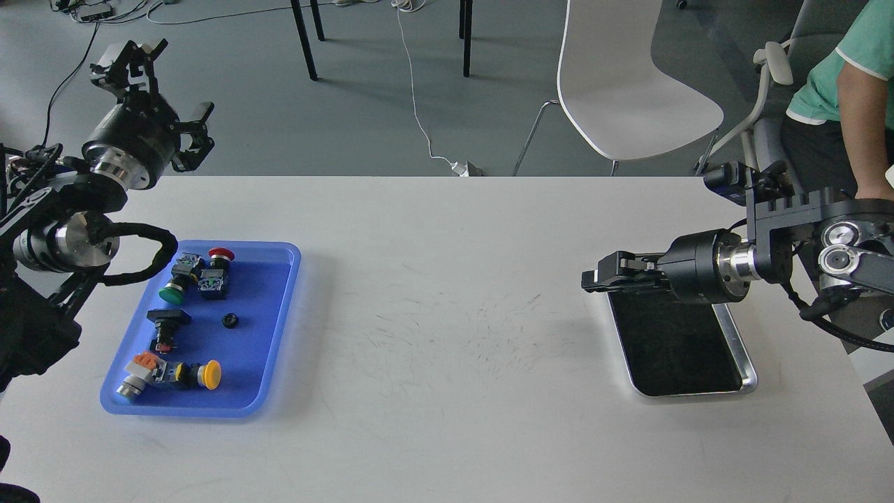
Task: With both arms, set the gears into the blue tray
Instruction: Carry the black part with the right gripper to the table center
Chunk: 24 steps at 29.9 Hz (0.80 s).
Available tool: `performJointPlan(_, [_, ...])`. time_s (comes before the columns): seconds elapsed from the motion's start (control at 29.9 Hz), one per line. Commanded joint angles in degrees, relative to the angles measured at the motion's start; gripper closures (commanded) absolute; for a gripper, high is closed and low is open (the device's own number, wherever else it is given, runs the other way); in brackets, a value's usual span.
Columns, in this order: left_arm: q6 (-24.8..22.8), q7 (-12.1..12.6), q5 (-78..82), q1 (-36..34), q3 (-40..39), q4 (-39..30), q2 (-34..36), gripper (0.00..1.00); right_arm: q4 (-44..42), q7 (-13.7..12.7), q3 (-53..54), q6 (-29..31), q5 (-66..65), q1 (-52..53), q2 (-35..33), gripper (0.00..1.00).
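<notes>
While one gear lies in blue tray, left gripper spread empty; right gripper jaws closed, contents unclear; steel tray collision risk.

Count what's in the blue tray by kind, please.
In the blue tray:
Gears: 1, the black gear
Push-button switches: 5, with red, green, black, yellow and blue caps
Total: 6
</notes>
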Motion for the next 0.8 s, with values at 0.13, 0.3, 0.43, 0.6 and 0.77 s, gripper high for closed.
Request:
performJointPlan(0.13, [0.1,0.0,0.0,-0.2,0.1,0.1,-0.4,0.02,-7.9,4.3,0.2,-6.5,6.7,-1.6,14.4,0.98])
performJointPlan(0.3, [0.1,0.1,0.0,-0.3,0.1,0.1,-0.4,0.02,-17.9,4.3,0.0,-8.1,6.3,-4.0,27.1,0.98])
performJointPlan(0.43, [0.1,0.1,0.0,-0.3,0.0,0.0,-0.3,0.02,-26.1,4.2,-0.8,-9.0,6.2,-5.7,37.3,0.98])
performJointPlan(0.6, [0.1,0.1,0.0,-0.3,0.0,0.1,-0.3,0.02,-31.9,3.9,-2.0,-9.7,5.9,-7.3,44.4,0.98])
performJointPlan(0.77, [0.1,0.1,-0.1,-0.3,0.0,0.1,-0.4,0.02,-35.6,3.3,-5.4,-11.9,5.3,-7.9,44.4,0.98])
